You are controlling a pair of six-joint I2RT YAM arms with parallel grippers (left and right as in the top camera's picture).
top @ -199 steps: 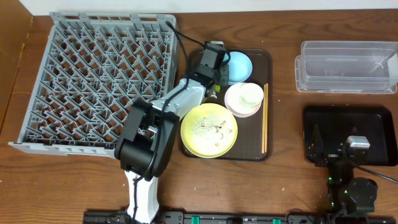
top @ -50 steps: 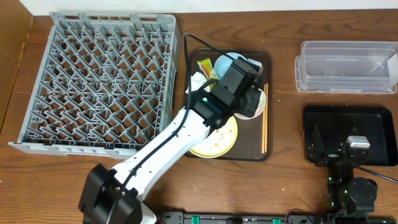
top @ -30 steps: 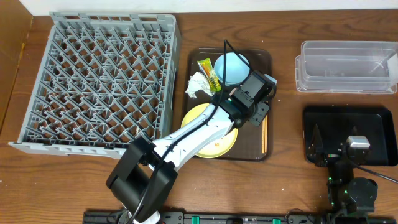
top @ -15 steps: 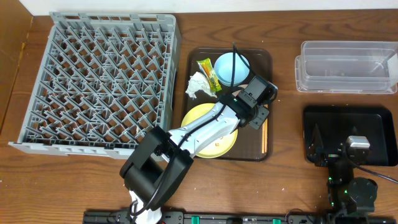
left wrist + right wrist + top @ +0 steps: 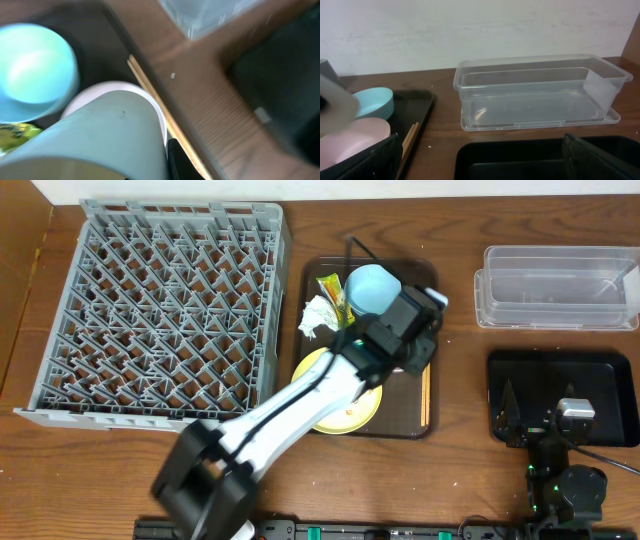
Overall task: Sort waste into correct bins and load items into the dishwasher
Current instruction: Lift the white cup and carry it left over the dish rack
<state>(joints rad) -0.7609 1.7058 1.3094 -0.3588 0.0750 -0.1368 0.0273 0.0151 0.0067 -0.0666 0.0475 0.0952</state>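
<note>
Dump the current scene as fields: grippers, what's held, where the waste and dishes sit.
left gripper: shut on small cream cup, over pinkish-white bowl
right gripper: open, holding nothing, over black tray
brown tray: blue bowl, yellow plate, chopsticks, tissue, wrapper
clear tub: empty
dish rack: empty

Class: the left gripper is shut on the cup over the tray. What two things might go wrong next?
1. The left gripper grips the small cream cup over the pinkish-white bowl; a slip could drop it there.
2. The chopsticks lie right beside that bowl; swinging toward the dish rack might knock them.
</note>
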